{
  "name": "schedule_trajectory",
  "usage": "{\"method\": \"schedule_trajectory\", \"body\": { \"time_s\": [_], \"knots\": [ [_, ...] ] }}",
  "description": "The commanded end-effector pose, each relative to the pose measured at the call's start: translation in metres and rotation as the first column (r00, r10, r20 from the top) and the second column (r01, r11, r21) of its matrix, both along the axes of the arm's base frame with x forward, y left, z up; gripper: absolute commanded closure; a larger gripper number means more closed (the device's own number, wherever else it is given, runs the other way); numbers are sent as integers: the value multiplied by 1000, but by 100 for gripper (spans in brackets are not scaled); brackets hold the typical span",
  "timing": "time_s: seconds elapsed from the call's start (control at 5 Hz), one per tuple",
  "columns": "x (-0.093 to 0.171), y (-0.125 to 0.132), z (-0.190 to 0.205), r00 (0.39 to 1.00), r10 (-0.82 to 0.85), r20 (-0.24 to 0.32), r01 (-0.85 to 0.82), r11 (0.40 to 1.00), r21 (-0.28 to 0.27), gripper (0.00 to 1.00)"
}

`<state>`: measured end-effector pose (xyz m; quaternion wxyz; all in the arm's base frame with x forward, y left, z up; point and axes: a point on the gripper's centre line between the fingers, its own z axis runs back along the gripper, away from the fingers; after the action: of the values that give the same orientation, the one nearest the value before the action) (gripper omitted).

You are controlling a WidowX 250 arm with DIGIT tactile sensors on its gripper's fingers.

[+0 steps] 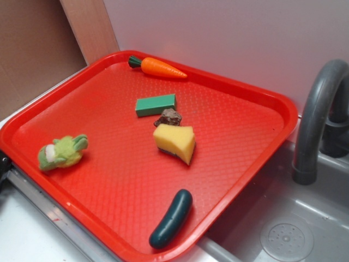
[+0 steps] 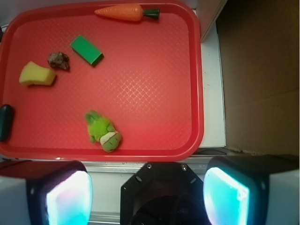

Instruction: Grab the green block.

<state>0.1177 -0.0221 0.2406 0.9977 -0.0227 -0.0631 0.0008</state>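
While the exterior view shows no arm at all, it lays out the red tray [image 1: 262, 93] clearly: the green block [image 1: 156, 105] lies flat toward the far side, with a small brown lump [image 1: 170, 117] just beside its near right corner and a yellow sponge wedge [image 1: 175, 143] a little nearer. An orange carrot [image 1: 159, 67] rests along the far rim, a lime plush toy [image 1: 61, 152] sits by the left edge, and a dark green cucumber [image 1: 171, 218] lies at the near rim beside the sink.

From the wrist view, the gripper [image 2: 147, 192] hangs high above the tray's edge, jaws spread wide with nothing between them. The block sits well apart from it, in the upper left, angled diagonally.

I judge the main risks to be a descent not turned to match the block's slant, which would push it aside, or a finger catching the brown lump. Closing on the cucumber or plush instead would be the wrong green thing.
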Motion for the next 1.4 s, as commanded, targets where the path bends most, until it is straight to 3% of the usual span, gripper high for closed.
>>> {"method": "schedule_trajectory", "body": {
  "time_s": [0.0,0.2,0.4,0.6,1.2],
  "knots": [
    [44,-14,-18,987,-130,96,133,991,-29,0],
    [80,-33,-43,964,-242,114,242,970,17,0],
    [97,-63,-64,914,-380,139,378,925,44,0],
    [111,-85,-88,831,-542,126,535,840,89,0],
    [156,-113,-135,817,-573,64,572,819,41,0]
  ]
}}
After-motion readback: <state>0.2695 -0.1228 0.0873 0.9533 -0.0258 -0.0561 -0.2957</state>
